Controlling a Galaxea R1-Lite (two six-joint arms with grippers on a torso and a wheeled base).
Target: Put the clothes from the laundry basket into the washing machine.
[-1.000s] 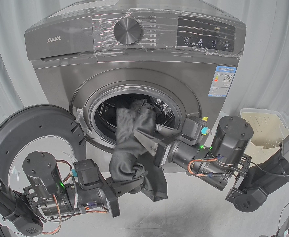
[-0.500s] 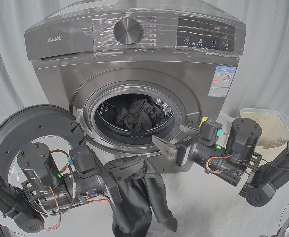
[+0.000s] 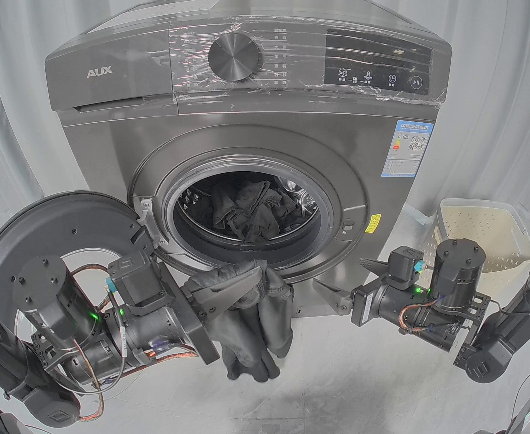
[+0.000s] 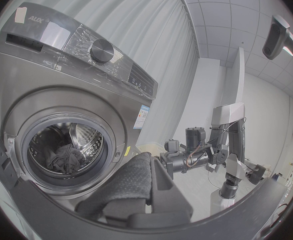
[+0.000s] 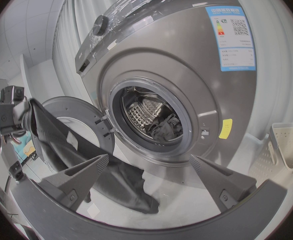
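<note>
1. The right hand (image 3: 352, 281) has let go of the dark garment (image 3: 259, 327) and pulled back from the washer (image 3: 247, 110) mouth toward the basket (image 3: 482, 202). Its jaws stand wide, holding nothing.
2. The garment, a second ago draped half into the mouth, is now fully outside it.
3. The left hand (image 3: 250, 281) stays clamped on the garment and has lifted it from low over the floor to just under the mouth's lower rim. Most of the cloth hangs below.
4. Other clothes (image 3: 250, 209) lie unchanged in the drum.
5. This piece is not yet loaded. The left hand likely must carry it over the rim and inside before opening.
</note>
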